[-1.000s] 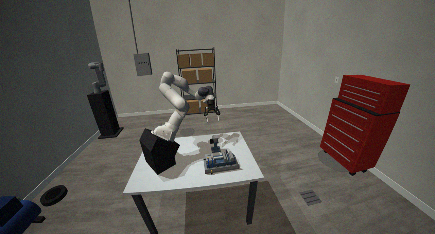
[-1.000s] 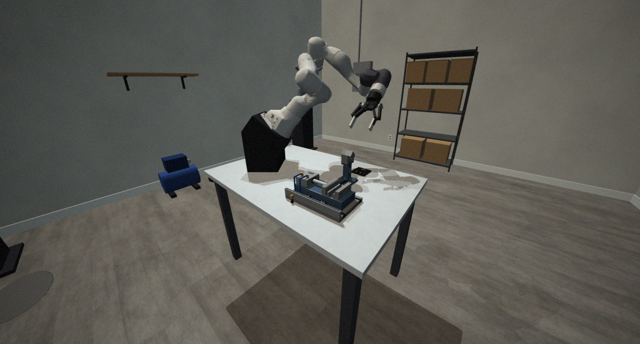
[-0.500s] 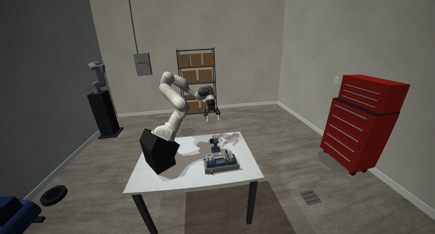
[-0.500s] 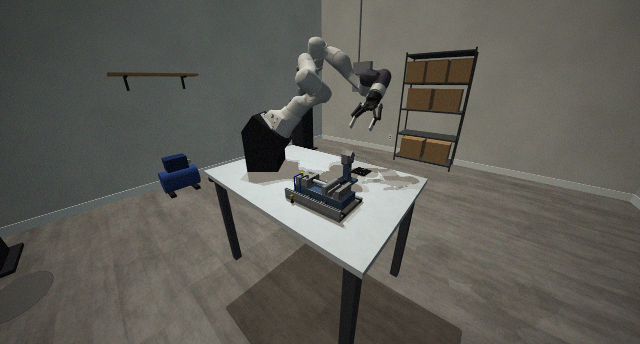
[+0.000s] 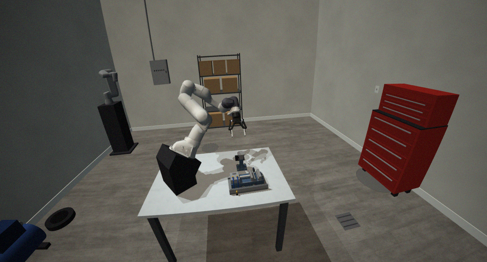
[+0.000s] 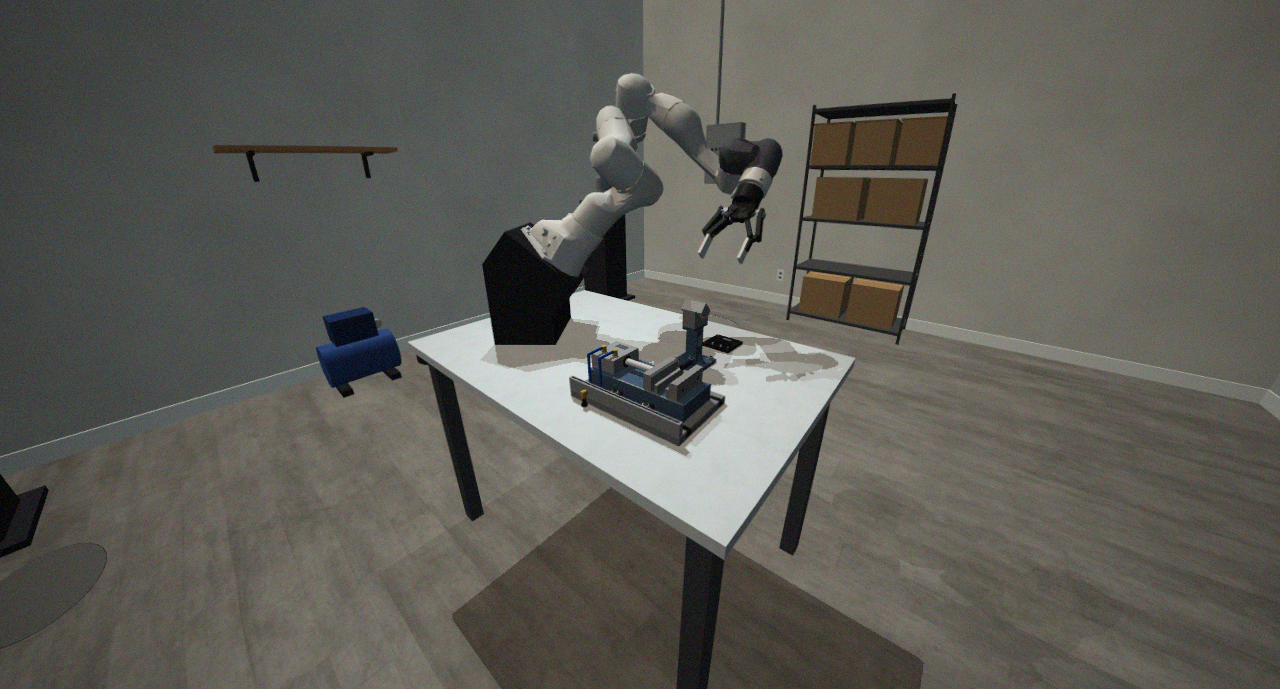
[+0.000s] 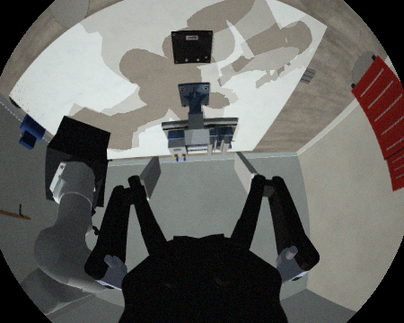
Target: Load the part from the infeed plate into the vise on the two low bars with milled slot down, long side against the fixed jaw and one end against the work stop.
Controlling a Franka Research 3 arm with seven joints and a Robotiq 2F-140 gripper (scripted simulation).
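Note:
My gripper (image 5: 238, 135) (image 6: 723, 255) (image 7: 197, 161) is open and empty, high above the table's far part. The black infeed plate (image 6: 723, 343) (image 7: 192, 47) shows no block on it. The vise stands open; its fixed jaw (image 5: 258, 174) (image 6: 687, 381) is at the end away from the air cylinder, and the moving jaw (image 6: 662, 372) is on the rod side. The grey V-block head (image 5: 239, 157) (image 6: 695, 311) (image 7: 197, 135) tops a blue stand beside the vise. I cannot clearly make out the part or its slot; the work stop and low bars are too small to tell.
The vise sits in a grey-edged tray (image 5: 250, 189) (image 6: 626, 407) on the white table (image 5: 217, 204) (image 6: 716, 479). The V-block's blue stand (image 5: 241, 165) (image 7: 194, 93) rises between vise and infeed plate. The arm's black pedestal (image 5: 177, 173) (image 6: 528, 295) is at the table's other end.

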